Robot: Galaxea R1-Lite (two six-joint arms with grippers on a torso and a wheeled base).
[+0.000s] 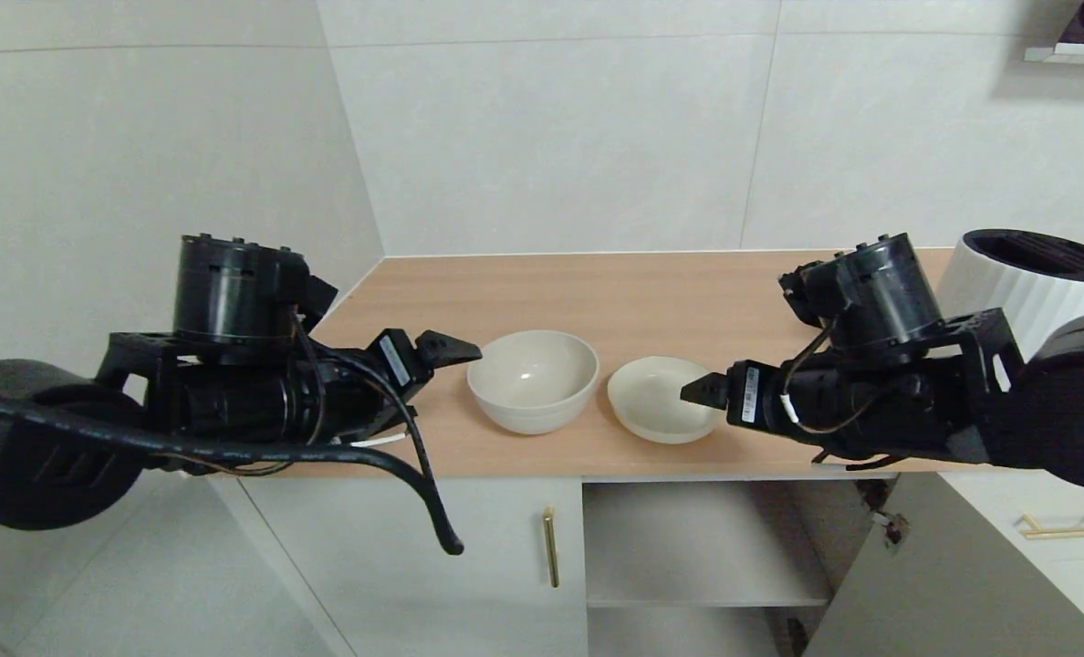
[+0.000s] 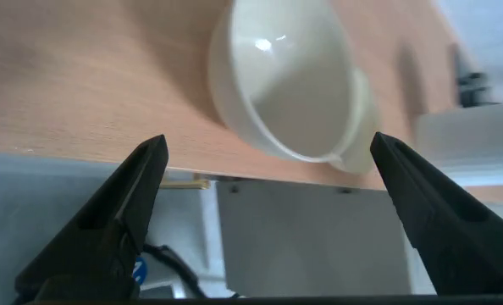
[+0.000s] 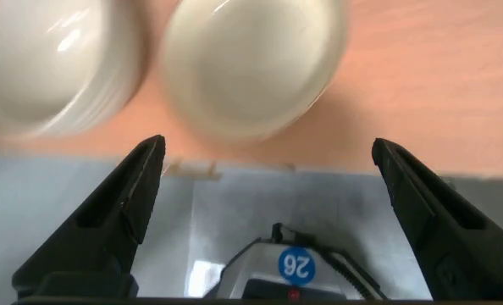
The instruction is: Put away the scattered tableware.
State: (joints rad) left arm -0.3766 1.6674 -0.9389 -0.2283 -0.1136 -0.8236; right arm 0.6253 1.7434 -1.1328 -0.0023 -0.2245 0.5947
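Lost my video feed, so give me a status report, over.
Both open: left gripper beside the deep bowl, right gripper beside the shallow bowl. Both bowls on the counter, neither held. Cabinet below stands open.

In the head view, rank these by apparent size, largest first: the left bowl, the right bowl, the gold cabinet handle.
1. left bowl
2. right bowl, slightly smaller
3. gold cabinet handle, clearly smallest

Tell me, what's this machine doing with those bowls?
A two-armed robot is tidying tableware. Two white bowls sit side by side on the wooden counter. Its left gripper, open, is beside the larger bowl, and its right gripper, open, is by the smaller bowl. Neither bowl is held. A cupboard below the counter stands open.
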